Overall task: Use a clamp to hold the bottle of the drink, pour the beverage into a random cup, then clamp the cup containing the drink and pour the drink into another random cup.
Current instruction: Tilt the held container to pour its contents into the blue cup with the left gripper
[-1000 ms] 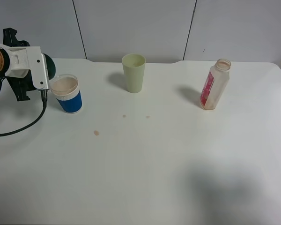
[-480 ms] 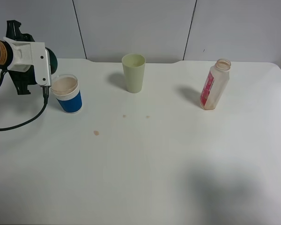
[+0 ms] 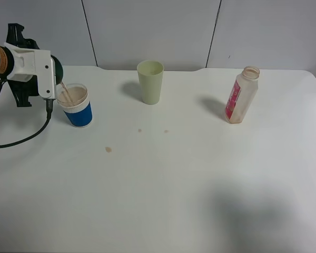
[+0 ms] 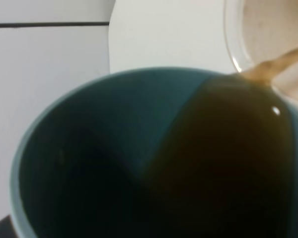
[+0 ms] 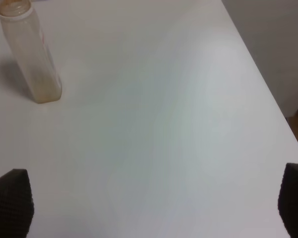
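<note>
My left gripper (image 3: 48,74), a white housing on a black arm, is at the far left, shut on a dark teal cup (image 3: 58,75) that is tipped over on its side. A thin brown stream (image 3: 66,92) runs from its lip into the blue cup (image 3: 77,108) standing right beside it. The left wrist view looks into the teal cup (image 4: 104,148), with brown drink (image 4: 228,148) pooled at its lip and the blue cup's clear rim (image 4: 233,49) just beyond. The bottle (image 3: 241,96) stands upright at the right, uncapped. My right gripper (image 5: 154,203) hangs open, well short of the bottle (image 5: 32,59).
A pale yellow-green cup (image 3: 150,81) stands upright at the back middle of the white table (image 3: 163,190). Small brown drips (image 3: 108,149) mark the tabletop in front of the cups. A black cable (image 3: 21,139) loops from the left arm. The table's right edge (image 5: 268,104) runs close to the right gripper.
The left gripper rose a little and tipped the teal cup further towards the blue cup. A brown stream now falls into the blue cup. The bottle and the green cup have not moved.
</note>
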Tool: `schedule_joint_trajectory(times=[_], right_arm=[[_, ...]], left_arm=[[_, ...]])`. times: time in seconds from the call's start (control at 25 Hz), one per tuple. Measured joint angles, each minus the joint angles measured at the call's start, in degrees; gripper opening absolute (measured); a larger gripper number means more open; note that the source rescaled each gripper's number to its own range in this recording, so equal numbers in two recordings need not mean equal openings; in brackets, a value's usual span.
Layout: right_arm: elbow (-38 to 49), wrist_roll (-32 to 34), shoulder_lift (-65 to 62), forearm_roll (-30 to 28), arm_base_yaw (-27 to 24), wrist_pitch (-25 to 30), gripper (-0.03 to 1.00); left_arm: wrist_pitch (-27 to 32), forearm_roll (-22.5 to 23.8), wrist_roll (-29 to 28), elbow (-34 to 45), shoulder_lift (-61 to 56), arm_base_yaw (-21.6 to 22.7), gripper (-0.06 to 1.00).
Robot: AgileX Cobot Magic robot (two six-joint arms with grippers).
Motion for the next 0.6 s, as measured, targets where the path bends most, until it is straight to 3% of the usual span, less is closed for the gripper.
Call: schedule_joint_trajectory(times=[0.6], right_arm=[[0.0, 0.0, 0.0, 0.0, 0.0, 0.0, 0.98]], left_arm=[[0.1, 3.8, 0.0, 0.0, 0.0, 0.0, 0.01]])
